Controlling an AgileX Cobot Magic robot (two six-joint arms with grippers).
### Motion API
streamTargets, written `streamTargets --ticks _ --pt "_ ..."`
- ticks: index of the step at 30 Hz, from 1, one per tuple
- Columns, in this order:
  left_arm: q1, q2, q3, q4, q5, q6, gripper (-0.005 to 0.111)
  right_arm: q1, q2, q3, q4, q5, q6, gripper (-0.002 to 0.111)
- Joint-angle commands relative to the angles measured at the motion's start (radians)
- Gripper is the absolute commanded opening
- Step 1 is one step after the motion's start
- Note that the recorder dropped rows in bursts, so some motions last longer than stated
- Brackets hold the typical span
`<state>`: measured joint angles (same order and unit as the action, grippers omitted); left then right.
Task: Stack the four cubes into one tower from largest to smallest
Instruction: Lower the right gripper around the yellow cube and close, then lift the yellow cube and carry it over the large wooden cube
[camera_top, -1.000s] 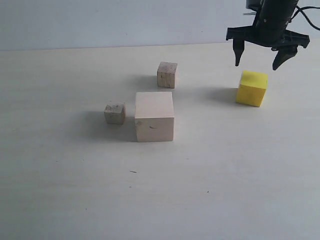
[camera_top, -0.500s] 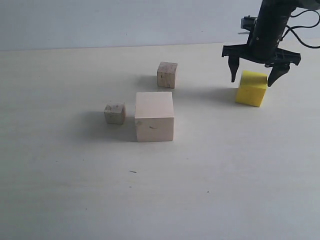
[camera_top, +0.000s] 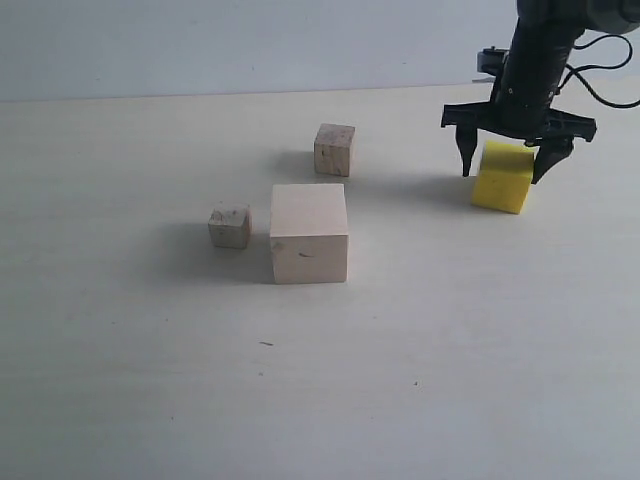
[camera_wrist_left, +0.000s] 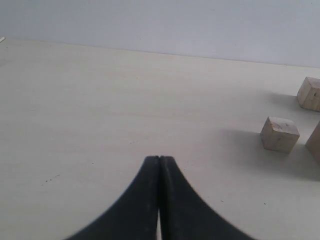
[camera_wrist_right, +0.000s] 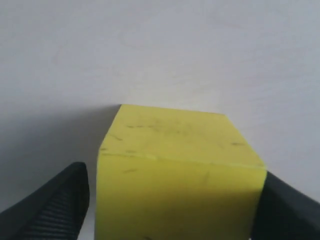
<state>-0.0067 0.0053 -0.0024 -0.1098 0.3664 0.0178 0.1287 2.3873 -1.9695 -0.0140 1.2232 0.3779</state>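
The left pincer (camera_wrist_left: 159, 159), jaws pressed together and holding nothing, hangs over a bare stretch of the pale counter (camera_top: 150, 380), with the wooden cubes lying beyond it. Around the middle of the counter sits the large pale wooden cube (camera_top: 309, 235), the nearest of the four to the front edge. Just beside it, toward the left edge and not touching, rests the smallest wooden cube (camera_top: 229, 228), flecked with dark specks. Behind the large cube, toward the far edge, stands the other small wooden cube (camera_top: 334, 150), apart from both. Near the far right corner is the bright yellow cube (camera_top: 503, 178), turned slightly askew to the counter's edges. The right pincer (camera_top: 503, 175) is down over it, jaws apart with one black finger on each side. The wrist view shows a gap between one finger and the cube's face. All four cubes sit singly on the counter.
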Motion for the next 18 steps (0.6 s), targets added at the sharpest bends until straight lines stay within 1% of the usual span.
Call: streamTargets --ticks 1,6,11,18 --pt "-0.006 -0.005 0.002 0.004 -0.009 0.004 0.000 -0.002 0.001 -0.002 -0.012 -0.002 -0.009 0.061" --pt "-0.006 -0.005 0.002 0.004 -0.009 0.004 0.000 -0.002 0.001 -0.002 -0.013 -0.002 -0.011 0.035" --pt "-0.006 -0.005 0.002 0.004 -0.009 0.004 0.000 -0.002 -0.002 -0.004 -0.003 -0.002 -0.083 0.001" --pt "-0.006 -0.005 0.002 0.004 -0.009 0.004 0.000 -0.002 -0.078 -0.004 0.002 -0.002 -0.125 0.000"
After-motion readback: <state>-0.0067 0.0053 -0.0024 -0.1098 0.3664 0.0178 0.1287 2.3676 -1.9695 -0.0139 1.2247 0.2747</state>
